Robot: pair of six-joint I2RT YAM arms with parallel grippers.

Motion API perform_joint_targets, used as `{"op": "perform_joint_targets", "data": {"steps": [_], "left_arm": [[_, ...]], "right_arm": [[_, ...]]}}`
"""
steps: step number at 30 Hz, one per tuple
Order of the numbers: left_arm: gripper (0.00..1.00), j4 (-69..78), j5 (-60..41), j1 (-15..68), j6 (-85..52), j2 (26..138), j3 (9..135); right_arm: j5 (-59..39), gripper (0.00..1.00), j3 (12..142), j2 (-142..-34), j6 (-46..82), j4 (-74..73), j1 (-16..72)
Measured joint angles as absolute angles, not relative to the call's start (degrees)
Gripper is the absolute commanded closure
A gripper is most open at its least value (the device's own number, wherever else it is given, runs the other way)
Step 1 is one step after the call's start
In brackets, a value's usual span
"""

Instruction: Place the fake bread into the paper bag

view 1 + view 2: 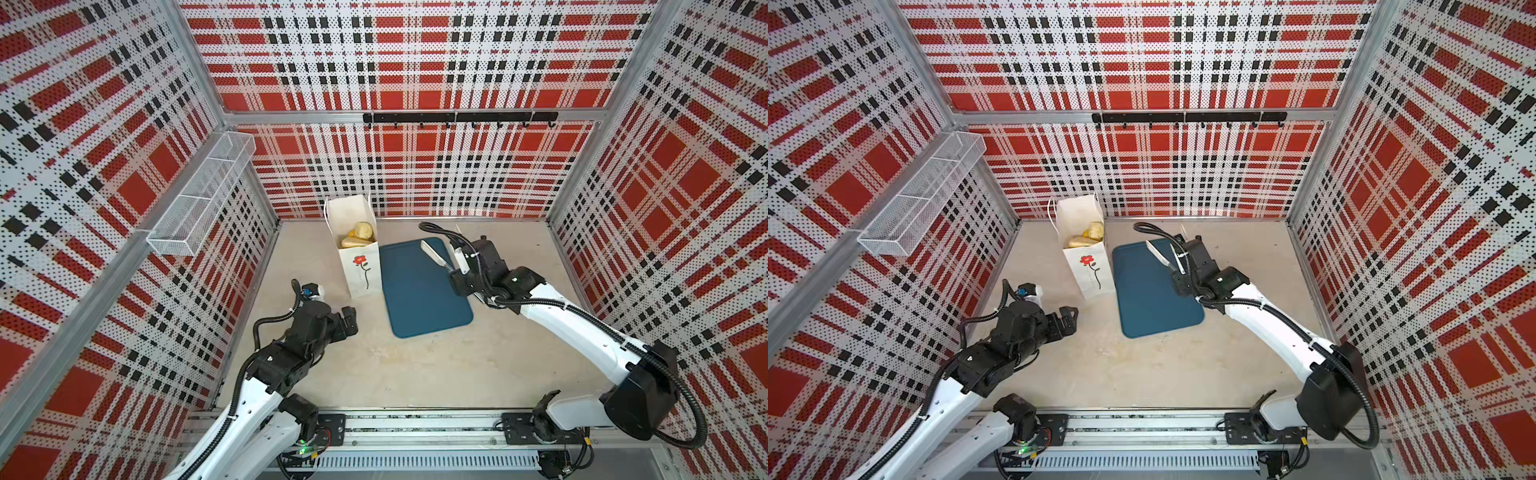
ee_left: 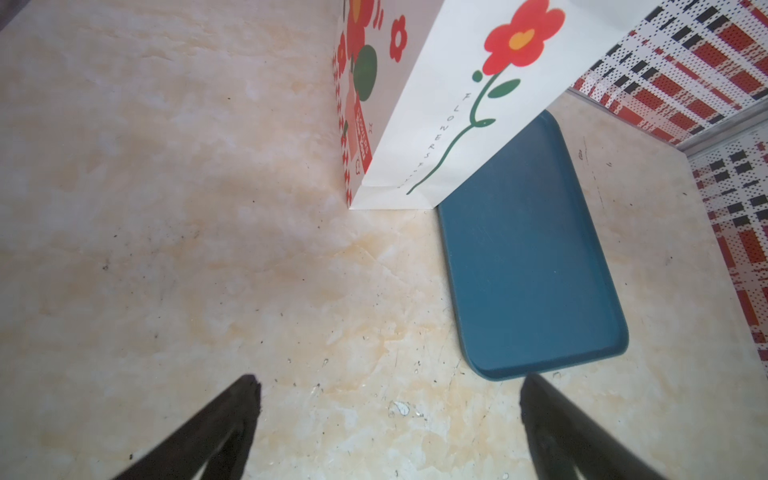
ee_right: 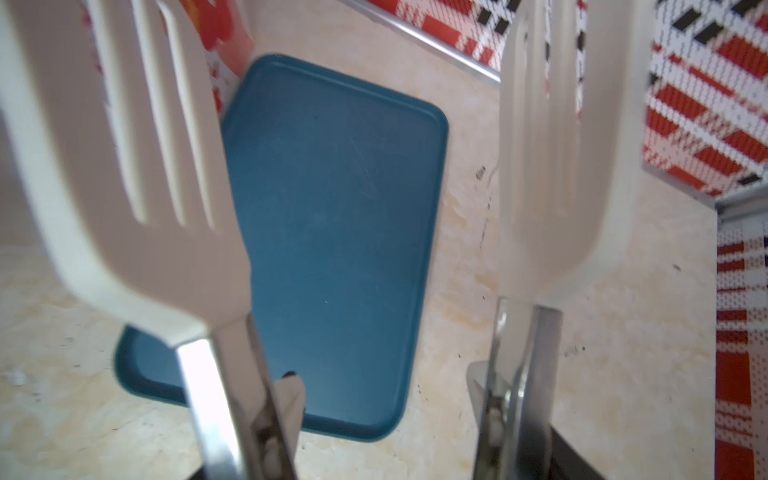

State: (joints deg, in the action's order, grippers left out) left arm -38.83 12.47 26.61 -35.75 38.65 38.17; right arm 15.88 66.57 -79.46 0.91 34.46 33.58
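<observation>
Closest to you, your left arm [image 1: 257,395] is folded low, with the wrist bent so that the left gripper [image 2: 388,382] hovers well above the table [image 1: 415,365] and points toward the paper bag. Its two black, tapered fingers [image 2: 216,432] stand wide apart and hold nothing. The table is a pale beige surface with a marble-like pattern and small dark specks. A little farther lies a flat rectangular tray [image 1: 419,291], dark teal and matte, with rounded corners and a low rim. Your right arm [image 1: 582,328] stretches long from the right side, and the right gripper [image 1: 459,272] hangs above the far end of the tray. It carries tongs [image 3: 83,208]: two steel arms that end in broad, cream, slotted blades. The blades stand well apart, with nothing between them. Just beside the left edge of the tray stands the paper bag [image 1: 360,270], upright, white and smooth, with a red flower on a green stem and its mouth open. The fake bread [image 1: 360,233] is inside it: you see a round pale bun and some yellow pieces. Behind, the walls [image 1: 415,62] are perforated panels in red, black and white plaid.
</observation>
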Motion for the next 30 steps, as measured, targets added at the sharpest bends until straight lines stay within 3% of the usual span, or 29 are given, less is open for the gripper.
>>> {"op": "perform_joint_targets", "data": {"steps": [10, 18, 23, 30], "left_arm": [[0.01, -39.2, 13.8, 22.5, -35.7, 39.4, 38.2], [0.01, -39.2, 14.4, 16.9, -35.6, 42.2, 38.2], [0.01, -39.0, 15.4, 12.9, -36.3, 43.9, 38.1], [0.01, -36.7, 15.8, 9.8, -37.5, 47.2, 38.0]], "right_arm": [[14.2, 0.32, 53.9, -79.5, 6.1, 30.6, 18.9], [11.9, 0.32, 54.5, -91.1, 8.8, 29.6, 13.2], [9.8, 0.27, 57.7, -97.8, 9.2, 30.1, 12.8], [7.0, 0.10, 60.9, -100.9, 9.6, 29.8, 12.5]]}}
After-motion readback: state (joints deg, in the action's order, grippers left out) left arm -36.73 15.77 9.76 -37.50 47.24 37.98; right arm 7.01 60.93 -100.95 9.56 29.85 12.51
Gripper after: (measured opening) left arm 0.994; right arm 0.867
